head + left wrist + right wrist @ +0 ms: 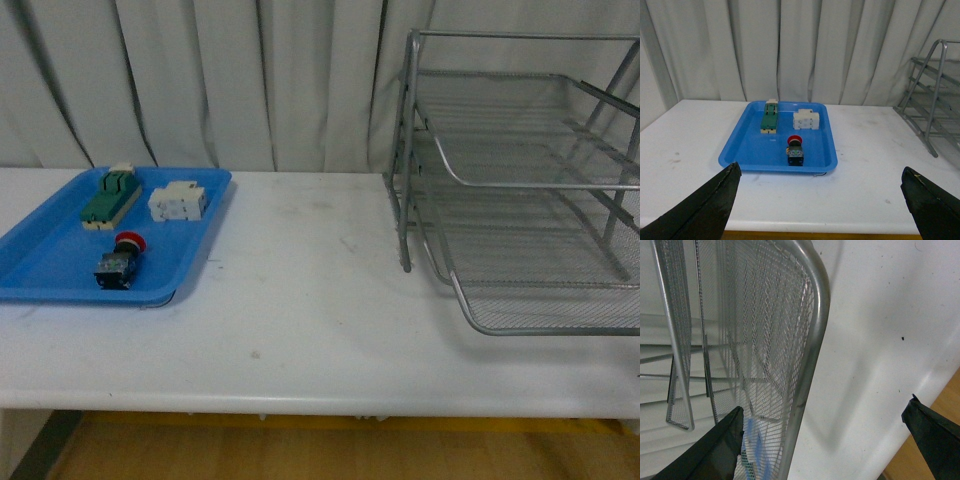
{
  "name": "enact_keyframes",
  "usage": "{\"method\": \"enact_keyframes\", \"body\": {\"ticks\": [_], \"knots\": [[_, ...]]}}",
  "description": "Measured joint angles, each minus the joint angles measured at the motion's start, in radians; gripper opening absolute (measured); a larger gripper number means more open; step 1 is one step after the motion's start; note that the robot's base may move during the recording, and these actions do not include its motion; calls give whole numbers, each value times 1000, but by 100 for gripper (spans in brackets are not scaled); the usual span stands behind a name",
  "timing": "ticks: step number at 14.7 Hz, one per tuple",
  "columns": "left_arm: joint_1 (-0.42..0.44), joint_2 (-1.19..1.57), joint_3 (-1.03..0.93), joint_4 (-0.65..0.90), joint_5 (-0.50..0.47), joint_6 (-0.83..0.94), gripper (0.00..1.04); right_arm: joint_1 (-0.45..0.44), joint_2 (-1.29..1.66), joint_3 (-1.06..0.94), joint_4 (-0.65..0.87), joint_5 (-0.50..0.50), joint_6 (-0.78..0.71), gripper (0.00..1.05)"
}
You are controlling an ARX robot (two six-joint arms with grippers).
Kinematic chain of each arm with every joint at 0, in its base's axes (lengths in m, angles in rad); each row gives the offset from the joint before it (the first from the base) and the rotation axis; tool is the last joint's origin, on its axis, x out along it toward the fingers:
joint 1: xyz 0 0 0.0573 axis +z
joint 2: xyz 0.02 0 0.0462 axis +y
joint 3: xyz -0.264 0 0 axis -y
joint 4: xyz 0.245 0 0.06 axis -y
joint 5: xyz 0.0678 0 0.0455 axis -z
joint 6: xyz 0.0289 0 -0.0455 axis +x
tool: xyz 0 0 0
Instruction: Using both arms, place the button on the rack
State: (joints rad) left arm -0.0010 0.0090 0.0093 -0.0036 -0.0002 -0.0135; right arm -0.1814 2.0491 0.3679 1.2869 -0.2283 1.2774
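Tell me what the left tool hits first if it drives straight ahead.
The left tool would probably pass over the blue tray and the button and meet the curtain behind; depth unclear.

- Rack (520,186): right end cut off by the front view's edge; the right wrist view shows only a few rims and some mesh.
- Blue tray (50,262): left corner cut off by the front view's edge.
- Button (118,262): markings too small to read.
- Left end effector (820,205), right end effector (822,440): only the dark fingertips show; bodies are out of frame.
- Bench (300,330): both ends cut off.
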Motion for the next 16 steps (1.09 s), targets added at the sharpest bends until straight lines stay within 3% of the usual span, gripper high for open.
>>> {"method": "enact_keyframes", "body": {"ticks": [6, 7, 8, 10, 11, 14, 15, 16], "knots": [[0, 0, 0, 0, 0, 0, 98, -10, -307, -169, -13, -50, -17, 97], [0, 0, 0, 0, 0, 0, 98, -8, -463, -187, -150, 15, -174, 88], [0, 0, 0, 0, 0, 0, 98, -8, -696, -225, -211, 37, -442, 75], [0, 0, 0, 0, 0, 0, 98, -4, -1027, -306, -380, 42, -952, 49], [0, 0, 0, 0, 0, 0, 98, 5, -1147, -351, -499, 48, -1104, 36], [0, 0, 0, 0, 0, 0, 98, 61, -1414, -356, -664, 104, -1251, 2], [0, 0, 0, 0, 0, 0, 98, 73, -1451, -356, -709, 119, -1257, 2], [0, 0, 0, 0, 0, 0, 98, 138, -1503, -357, -758, 200, -1262, 2]]}}
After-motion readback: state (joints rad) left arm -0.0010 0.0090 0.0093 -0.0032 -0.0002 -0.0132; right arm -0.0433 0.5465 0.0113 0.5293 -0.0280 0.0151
